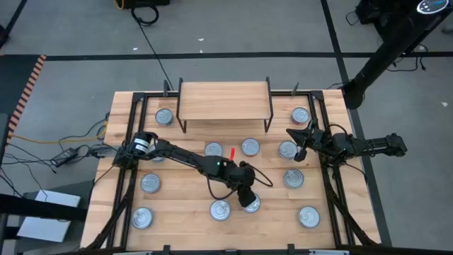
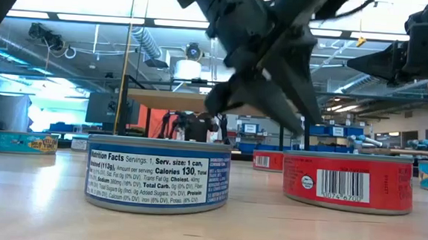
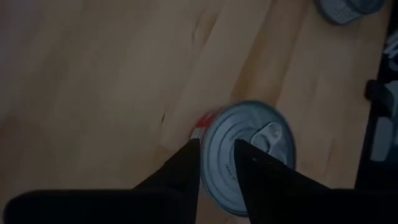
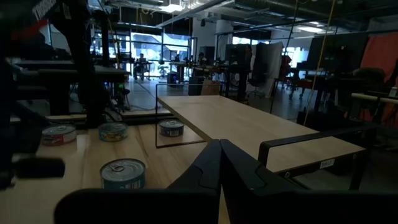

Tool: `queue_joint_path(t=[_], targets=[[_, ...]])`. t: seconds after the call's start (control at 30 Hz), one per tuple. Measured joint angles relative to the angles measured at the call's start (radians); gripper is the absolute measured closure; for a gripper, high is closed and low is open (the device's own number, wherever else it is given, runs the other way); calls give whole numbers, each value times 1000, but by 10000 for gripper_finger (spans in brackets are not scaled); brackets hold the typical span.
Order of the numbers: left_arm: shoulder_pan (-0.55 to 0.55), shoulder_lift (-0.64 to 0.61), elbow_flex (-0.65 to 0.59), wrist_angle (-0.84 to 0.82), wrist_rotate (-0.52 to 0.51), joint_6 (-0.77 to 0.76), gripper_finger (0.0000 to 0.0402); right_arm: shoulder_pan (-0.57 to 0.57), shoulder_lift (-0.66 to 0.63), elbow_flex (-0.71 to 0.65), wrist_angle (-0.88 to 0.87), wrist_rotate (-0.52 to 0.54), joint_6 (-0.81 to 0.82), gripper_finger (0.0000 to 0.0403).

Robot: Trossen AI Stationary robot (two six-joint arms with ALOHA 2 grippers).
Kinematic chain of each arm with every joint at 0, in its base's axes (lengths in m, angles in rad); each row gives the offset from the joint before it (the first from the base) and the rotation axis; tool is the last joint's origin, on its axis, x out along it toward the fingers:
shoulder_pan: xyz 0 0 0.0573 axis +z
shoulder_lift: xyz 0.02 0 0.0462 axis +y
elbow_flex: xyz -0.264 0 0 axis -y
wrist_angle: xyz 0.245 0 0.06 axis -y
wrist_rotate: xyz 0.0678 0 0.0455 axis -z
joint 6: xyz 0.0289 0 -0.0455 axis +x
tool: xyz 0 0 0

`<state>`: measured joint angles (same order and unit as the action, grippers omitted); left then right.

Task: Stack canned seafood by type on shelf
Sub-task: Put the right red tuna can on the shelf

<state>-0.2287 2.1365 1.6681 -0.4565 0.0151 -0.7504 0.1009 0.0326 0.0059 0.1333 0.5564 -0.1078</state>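
The red can [image 1: 251,203] sits on the table's [image 1: 184,212] front middle, the left gripper [image 3: 216,163] above it, fingers slightly apart, straddling its rim. Right gripper [image 1: 296,136], closed, hovers beside the shelf [image 1: 224,100].

A squat round tin with a dark blue paper label [image 2: 157,174], standing nearest on the wooden bench, shows a white panel reading "Nutrition Facts", "Servings: 1, Serv. size: 1 can", "Calories 130", "Sodium", "Total Carb." and "Protein". A red-labelled round tin [image 2: 348,181] beside it carries a white barcode with digits too small to read surely.
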Motion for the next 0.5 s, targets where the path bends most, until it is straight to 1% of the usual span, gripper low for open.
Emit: queue_joint_path(t=[0.07,0.23,0.5], targets=[[1,-2,11,-19,-12,23,296,0,0,0,0,0,0,384],[0,3,8,-67,-5,37,296,0,0,0,0,0,0,384],[0,65,9,-33,99,38,296,0,0,0,2,0,0,384]])
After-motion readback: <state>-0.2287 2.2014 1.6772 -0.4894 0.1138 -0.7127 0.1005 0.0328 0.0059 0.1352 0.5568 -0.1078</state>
